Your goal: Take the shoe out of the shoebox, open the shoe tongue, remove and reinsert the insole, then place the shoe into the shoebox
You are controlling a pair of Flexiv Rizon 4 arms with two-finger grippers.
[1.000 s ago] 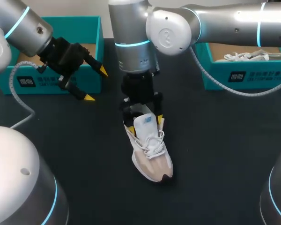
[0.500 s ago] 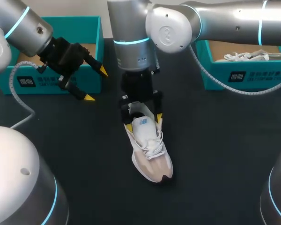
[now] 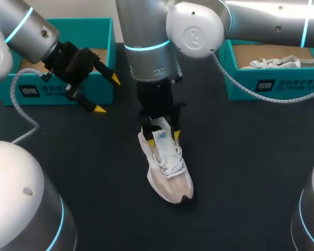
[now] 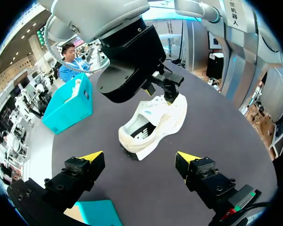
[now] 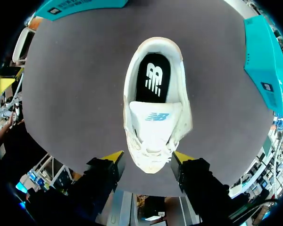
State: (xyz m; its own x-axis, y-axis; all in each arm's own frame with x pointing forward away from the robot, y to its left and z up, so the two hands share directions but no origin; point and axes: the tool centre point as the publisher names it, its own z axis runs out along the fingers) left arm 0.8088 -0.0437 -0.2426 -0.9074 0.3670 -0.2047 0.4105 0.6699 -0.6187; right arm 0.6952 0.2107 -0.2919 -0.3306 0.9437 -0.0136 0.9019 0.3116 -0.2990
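Observation:
A white and beige shoe [image 3: 170, 175] stands upright on the dark table, toe toward me. My right gripper [image 3: 160, 136] comes straight down over its tongue, with one yellow fingertip to each side of the tongue. In the right wrist view the right gripper [image 5: 147, 157] flanks the laced part of the shoe [image 5: 155, 117], and the black insole [image 5: 153, 80] shows inside beyond the white tongue [image 5: 153, 115]. My left gripper [image 3: 105, 94] hangs open and empty in front of the left box, a short way from the shoe [image 4: 153, 125].
A teal shoebox [image 3: 63, 89] stands at the back left, right behind my left gripper. A second teal shoebox [image 3: 272, 83] at the back right holds another white shoe [image 3: 277, 63]. Dark bare table surrounds the shoe on all sides.
My right gripper has risen a little over the shoe and its fingers have partly narrowed over the tongue. The shoe has not turned. The left arm has not moved.

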